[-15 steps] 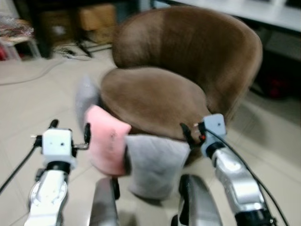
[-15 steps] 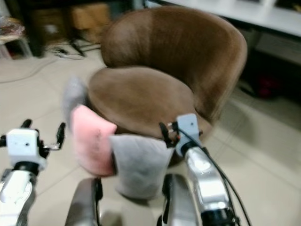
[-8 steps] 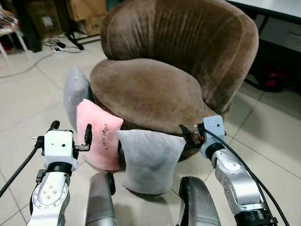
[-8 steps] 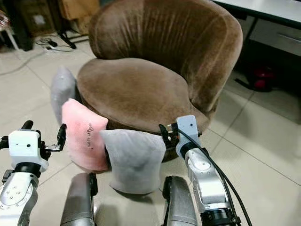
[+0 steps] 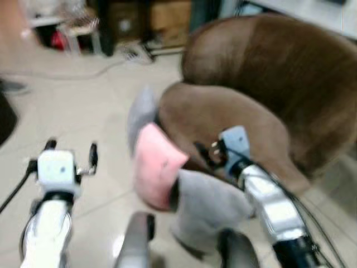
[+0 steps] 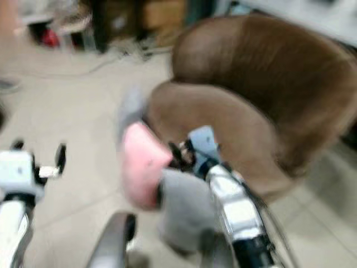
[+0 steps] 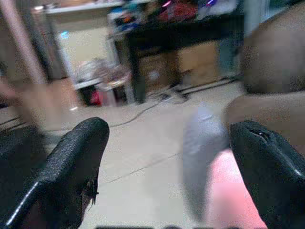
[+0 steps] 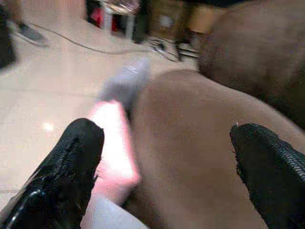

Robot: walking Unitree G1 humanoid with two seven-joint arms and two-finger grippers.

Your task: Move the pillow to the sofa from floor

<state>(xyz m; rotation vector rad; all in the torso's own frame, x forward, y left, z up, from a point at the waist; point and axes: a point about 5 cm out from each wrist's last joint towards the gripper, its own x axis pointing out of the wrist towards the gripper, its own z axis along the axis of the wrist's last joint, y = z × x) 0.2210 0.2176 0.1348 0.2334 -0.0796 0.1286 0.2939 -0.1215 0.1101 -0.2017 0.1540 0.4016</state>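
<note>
Left eye view: pink pillow [image 5: 156, 164] beside right hand [image 5: 207, 157]

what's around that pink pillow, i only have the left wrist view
observer: A second grey pillow stands on the floor against the brown armchair, right beside the pink pillow on its right.
operator: where's the right arm
observer: The right end effector hangs open above those two pillows, at the seat's front edge, holding nothing.
operator: and my left one
observer: The left end effector is open over bare floor, left of the pink pillow and apart from it.
</note>
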